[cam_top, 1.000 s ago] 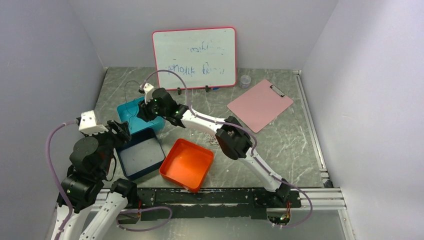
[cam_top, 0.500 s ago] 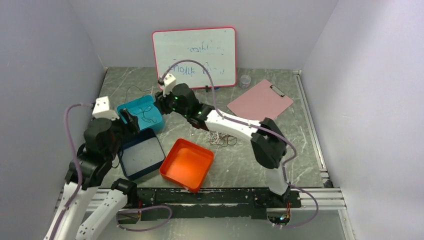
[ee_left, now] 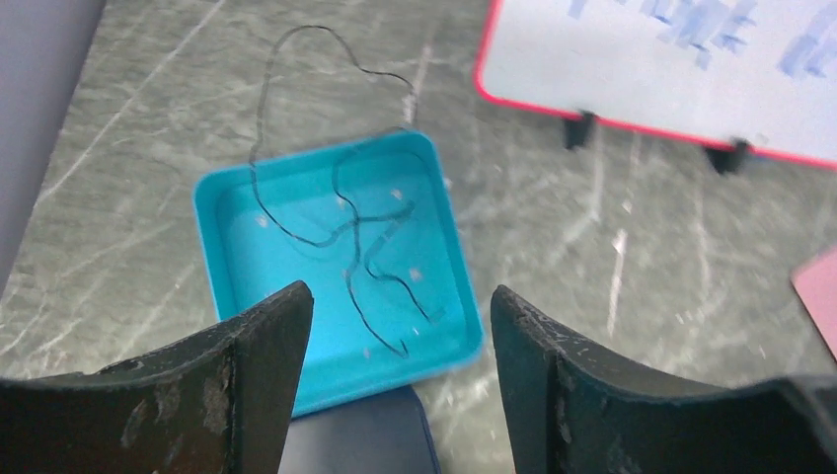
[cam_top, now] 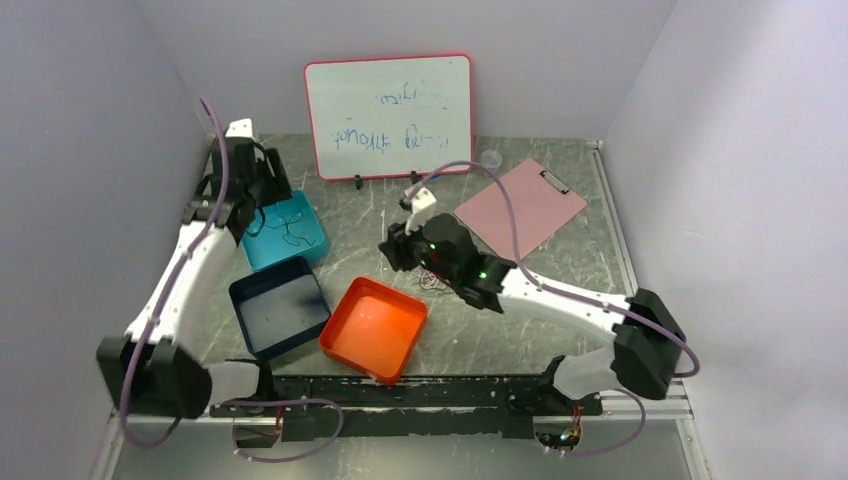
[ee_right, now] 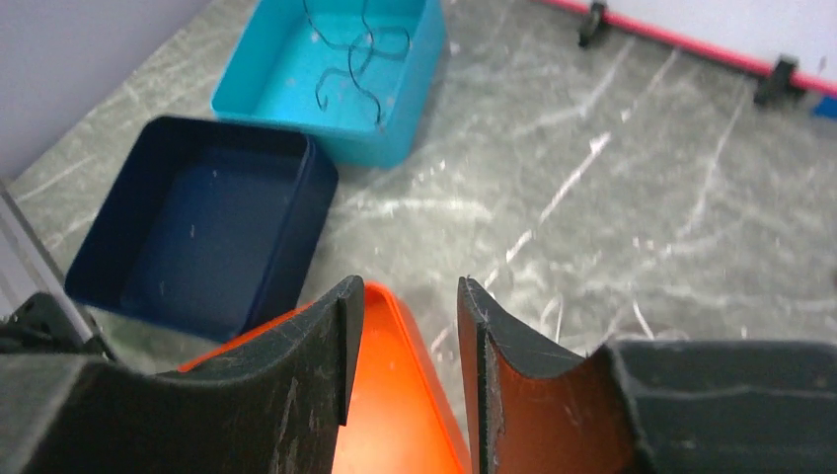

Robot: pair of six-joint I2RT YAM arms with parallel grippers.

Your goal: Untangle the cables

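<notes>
A thin black cable [cam_top: 283, 228] lies in loose loops in the teal tray [cam_top: 310, 242]. In the left wrist view this cable [ee_left: 347, 232] runs over the tray's far rim [ee_left: 219, 183] onto the table. A small tangle of pale and dark cables [cam_top: 432, 281] lies on the table beside my right arm, partly hidden by it. My left gripper [cam_top: 252, 190] [ee_left: 400, 301] is open and empty, above the teal tray's far side. My right gripper [cam_top: 393, 252] [ee_right: 405, 296] is narrowly open and empty, above the orange tray's far corner [ee_right: 395, 395].
A navy tray [cam_top: 278, 305] and an orange tray [cam_top: 374, 328] stand near the front. A whiteboard [cam_top: 390, 115] leans on the back wall. A pink clipboard [cam_top: 520, 210] and a small clear cup [cam_top: 490, 160] are at the back right. Side walls stand close.
My right gripper drew back from the teal tray to the middle, over the orange tray. My left arm swung from the near left up to the back left, above the teal tray.
</notes>
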